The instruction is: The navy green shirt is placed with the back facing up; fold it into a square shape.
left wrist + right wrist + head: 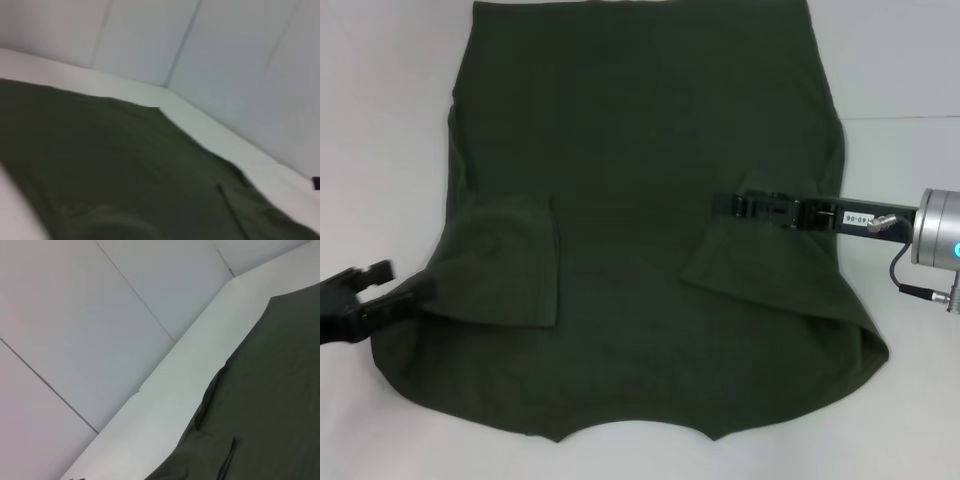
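Navy green shirt (640, 200) flat on white surface, plain side up, both sleeves folded inward.

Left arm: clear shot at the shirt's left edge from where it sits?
Probably yes. The left gripper sits right at the shirt's left edge beside the folded-in left sleeve, nothing between them. The right gripper is over the right sleeve, well clear.

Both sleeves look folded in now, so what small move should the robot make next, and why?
Probably draw the right end effector back off the navy green shirt: the right sleeve already lies folded in. The left end effector sits at the left edge.
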